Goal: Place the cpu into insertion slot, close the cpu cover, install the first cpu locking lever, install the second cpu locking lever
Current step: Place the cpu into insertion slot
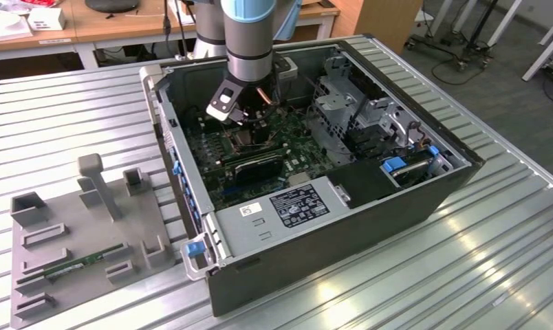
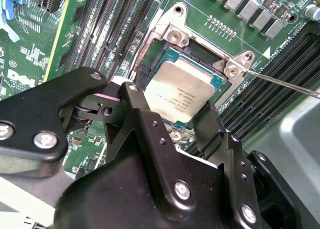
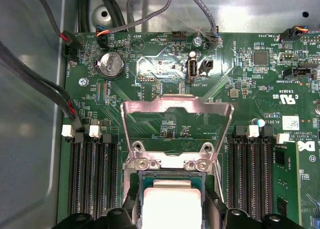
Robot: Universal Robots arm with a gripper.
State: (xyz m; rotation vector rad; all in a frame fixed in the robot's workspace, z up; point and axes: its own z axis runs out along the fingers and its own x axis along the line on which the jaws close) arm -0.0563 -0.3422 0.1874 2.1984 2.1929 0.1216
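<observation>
Inside the open computer case (image 1: 350, 206), my gripper (image 1: 249, 120) hangs over the green motherboard. In both wrist views its black fingers (image 2: 127, 91) flank the cpu (image 2: 177, 91), a square chip with a pale metallic top, and press against two opposite edges of it. The cpu (image 3: 172, 199) sits at the insertion slot (image 2: 199, 48), with a strip of dark socket showing along one side; I cannot tell whether it is fully seated. The cpu cover (image 3: 175, 105) stands tilted up on its hinge. A thin locking lever (image 2: 285, 84) sticks out beside the socket.
Long black memory slots (image 3: 92, 184) run on both sides of the socket. Cables (image 3: 45, 89) hang along the case wall. A grey fixture tray (image 1: 84, 234) with a green memory stick (image 1: 75, 265) lies on the slatted table at the exterior view's left.
</observation>
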